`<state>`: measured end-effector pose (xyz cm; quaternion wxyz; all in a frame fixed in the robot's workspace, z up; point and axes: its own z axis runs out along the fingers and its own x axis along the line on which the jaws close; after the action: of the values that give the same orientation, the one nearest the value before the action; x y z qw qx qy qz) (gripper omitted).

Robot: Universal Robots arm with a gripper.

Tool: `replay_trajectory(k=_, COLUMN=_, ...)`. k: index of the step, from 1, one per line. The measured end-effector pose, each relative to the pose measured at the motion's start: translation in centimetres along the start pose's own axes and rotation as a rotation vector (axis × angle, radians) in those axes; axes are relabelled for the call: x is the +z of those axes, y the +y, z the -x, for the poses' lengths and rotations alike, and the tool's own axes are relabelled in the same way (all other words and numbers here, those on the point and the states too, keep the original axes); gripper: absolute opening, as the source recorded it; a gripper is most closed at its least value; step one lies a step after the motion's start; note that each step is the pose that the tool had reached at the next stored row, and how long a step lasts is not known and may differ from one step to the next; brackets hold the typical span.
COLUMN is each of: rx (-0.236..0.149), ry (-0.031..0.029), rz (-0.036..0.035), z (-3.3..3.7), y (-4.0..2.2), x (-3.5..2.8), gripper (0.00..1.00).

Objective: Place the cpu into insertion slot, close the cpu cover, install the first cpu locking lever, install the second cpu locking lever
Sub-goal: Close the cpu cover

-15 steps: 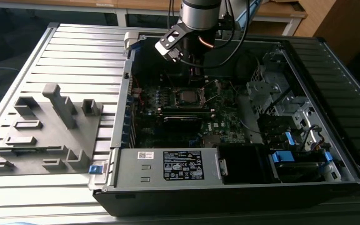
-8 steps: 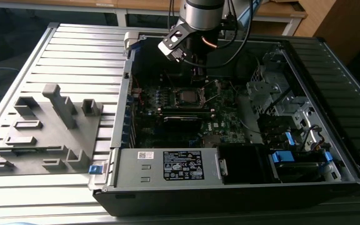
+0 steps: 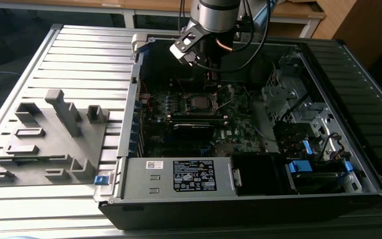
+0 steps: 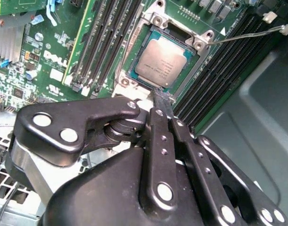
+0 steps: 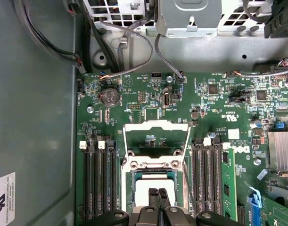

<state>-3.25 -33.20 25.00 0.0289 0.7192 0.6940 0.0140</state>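
at nine o'clock in the exterior view, a grey fixture (image 3: 48, 139) lies on the slatted tabletop (image 3: 78, 55). in the open computer case (image 3: 244, 211) at centre, the cpu (image 3: 200, 102) is only a small, dim square. in the second wrist view it sits in the insertion slot (image 4: 131, 75). the cpu cover (image 5: 156, 125) is swung open. the tool (image 4: 161, 99) hangs at the cpu's edge with its fingers pressed together and nothing seen between them. whether it touches the cpu is unclear.

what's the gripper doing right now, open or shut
gripper: shut, holding nothing, tips by the cpu
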Motion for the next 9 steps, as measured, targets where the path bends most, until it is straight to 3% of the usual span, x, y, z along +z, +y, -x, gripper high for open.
replay_trajectory(k=9, rx=0.0, ry=-0.0001, rz=-0.0003, z=0.01, y=0.02, x=-0.36, gripper=0.11)
